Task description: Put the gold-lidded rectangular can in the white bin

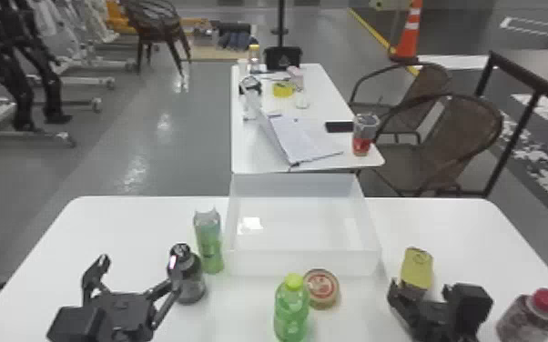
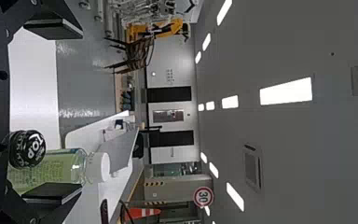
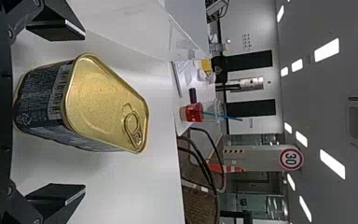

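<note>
At the right of the table, my right gripper (image 1: 418,293) is open in the head view, its fingers on either side of the near end of the gold-lidded can (image 1: 417,266). In the right wrist view the can (image 3: 105,105) stands upright between the spread fingers of my right gripper (image 3: 56,114), touching neither. The white bin (image 1: 302,261) sits at the table's middle, left of the can. My left gripper (image 1: 129,273) stands open at the table's left, beside a dark bottle; the left wrist view shows that gripper (image 2: 51,109) with fingers wide apart.
A black-capped bottle (image 1: 189,277) and a green bottle (image 1: 209,241) stand left of the bin. Before it are a lime-capped bottle (image 1: 291,309) and a round tin (image 1: 322,288). A red-capped jar (image 1: 531,318) is at the right. Another table (image 1: 246,150) lies beyond.
</note>
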